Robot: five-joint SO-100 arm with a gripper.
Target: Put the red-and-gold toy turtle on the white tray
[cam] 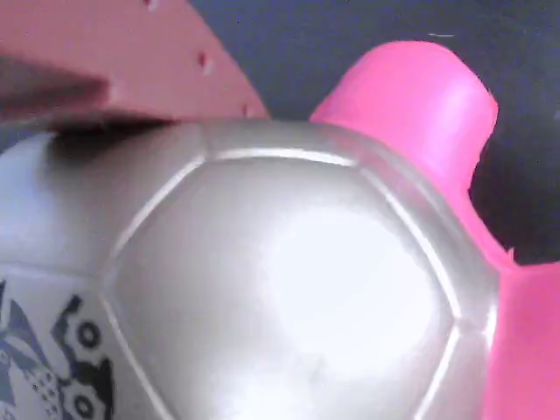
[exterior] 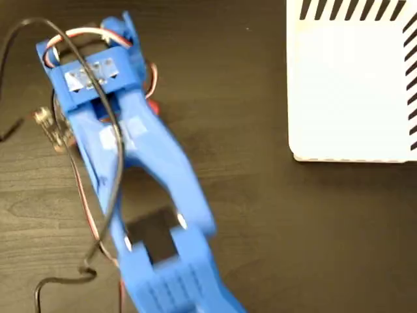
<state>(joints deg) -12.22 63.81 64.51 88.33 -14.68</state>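
Note:
The red-and-gold toy turtle (cam: 289, 280) fills the wrist view. Its shiny domed shell shows a black printed mark at the lower left, and a leg sticks out at the upper right. One gripper finger (cam: 131, 61) lies against the top-left of the shell; the other finger is out of sight. In the fixed view the blue gripper (exterior: 98, 72) hangs over the turtle and hides it, apart from a red sliver (exterior: 152, 107) beside the wrist. The white tray (exterior: 352, 98) with black edge stripes lies at the upper right, far from the gripper.
The dark wooden table (exterior: 260, 215) stretches between the arm and the tray. Black and red cables (exterior: 78, 195) loop along the arm's left side. The blue arm (exterior: 163, 215) runs down to the bottom edge.

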